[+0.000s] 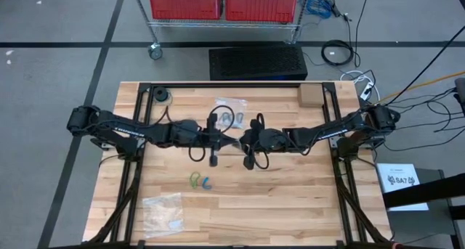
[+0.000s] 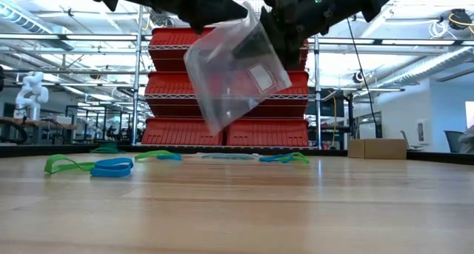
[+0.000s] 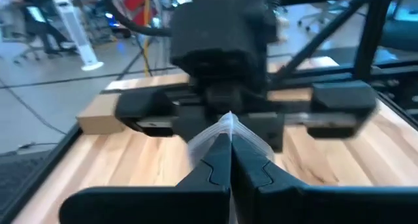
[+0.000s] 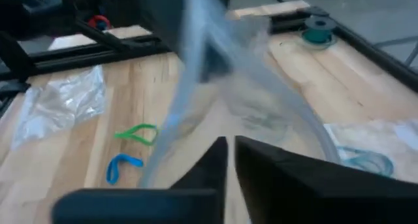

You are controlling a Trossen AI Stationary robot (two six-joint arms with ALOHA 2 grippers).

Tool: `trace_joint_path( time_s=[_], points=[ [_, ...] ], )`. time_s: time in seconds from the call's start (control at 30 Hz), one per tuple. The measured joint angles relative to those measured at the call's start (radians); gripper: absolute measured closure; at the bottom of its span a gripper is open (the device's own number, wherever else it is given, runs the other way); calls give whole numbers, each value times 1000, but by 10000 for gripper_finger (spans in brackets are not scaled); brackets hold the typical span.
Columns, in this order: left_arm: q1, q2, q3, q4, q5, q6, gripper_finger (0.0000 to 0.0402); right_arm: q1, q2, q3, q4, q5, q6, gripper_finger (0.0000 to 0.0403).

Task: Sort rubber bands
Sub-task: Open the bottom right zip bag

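Nearest on the table (image 1: 276,205) lie the rubber bands (image 2: 111,166) — thin floppy loops, green and blue, flat on the wood. Above mid-table the left gripper (image 3: 230,160) is clamped on a clear plastic bag (image 2: 235,70); the right gripper (image 4: 230,160) is nearly closed at the bag's edge — whether it grips is unclear. Readable writing: "SA7" on a white sheet at the right of the table.

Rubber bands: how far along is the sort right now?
Done: one clear bag at the table's far side already holds some bands. In hand: the left gripper is shut on a raised clear plastic bag, the right gripper close against it. Left: a green rubber band and a blue rubber band lie loose on the table; another bag lies nearby.
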Motion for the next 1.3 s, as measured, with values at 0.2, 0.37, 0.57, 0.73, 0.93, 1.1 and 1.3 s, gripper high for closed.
trace_joint_path(
  time_s=[0.2,0.37,0.57,0.73,0.93,1.1,1.3],
  points=[
    [-25,1,0,49,-68,0,402,1,2,0,78,21,-54,400],
    [-35,2,0,98,-90,9,402,-3,38,1,127,18,-62,402],
    [-36,10,0,110,-93,8,402,-3,70,0,239,18,-72,393],
    [-36,26,0,96,-95,8,402,-2,72,0,228,20,-72,348],
    [-36,27,0,75,-97,9,402,-3,70,0,108,-20,11,252],
    [-37,28,-26,71,-97,-31,402,-11,69,0,55,-138,100,203],
    [-41,30,-145,276,-95,-108,402,-16,54,0,23,-137,107,199]
  ],
)
